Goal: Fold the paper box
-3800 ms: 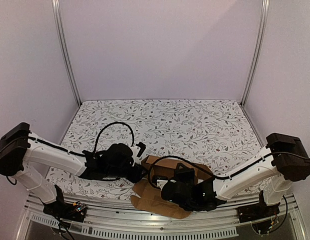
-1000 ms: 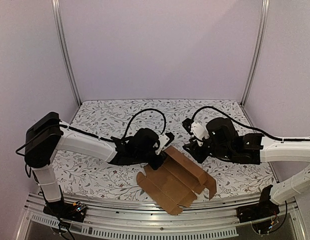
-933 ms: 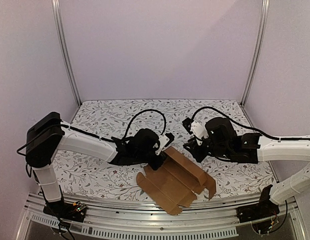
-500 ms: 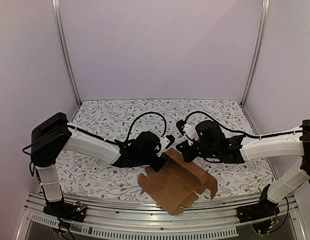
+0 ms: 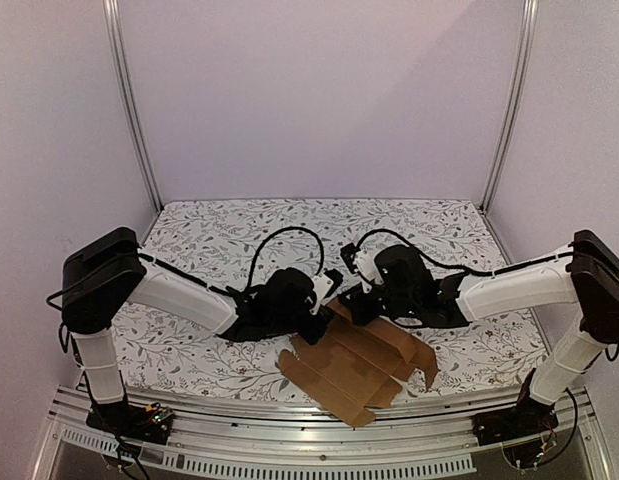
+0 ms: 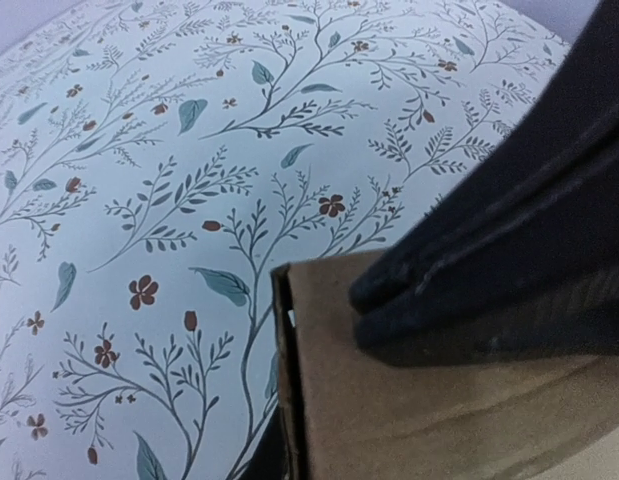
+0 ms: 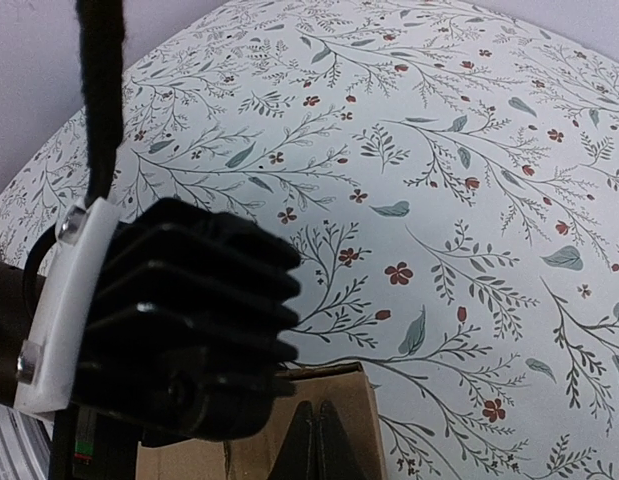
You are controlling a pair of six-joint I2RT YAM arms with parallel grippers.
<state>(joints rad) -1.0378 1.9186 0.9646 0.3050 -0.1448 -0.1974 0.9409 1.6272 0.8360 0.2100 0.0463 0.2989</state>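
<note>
The paper box [image 5: 357, 362] is an unfolded brown cardboard sheet with flaps, lying near the table's front edge. My left gripper [image 5: 322, 312] is at the sheet's far left corner. In the left wrist view my right gripper's shut fingers lie over the cardboard flap [image 6: 439, 400] and a finger of my left gripper shows beneath its edge; the left gripper [image 6: 314, 385] is shut on the flap. My right gripper [image 5: 355, 298] is beside it at the same corner. In the right wrist view its fingers [image 7: 313, 445] are pressed together, tips over the cardboard flap [image 7: 339, 400].
The floral tablecloth [image 5: 319, 235] covers the table behind the box. The left arm's black wrist [image 7: 179, 330] fills the left of the right wrist view, very close to my right gripper. The metal rail [image 5: 289, 440] runs along the front edge.
My right gripper has turned and moved to the box's far corner, beside my left gripper. The left gripper has closed; the raised flap has dropped lower.
</note>
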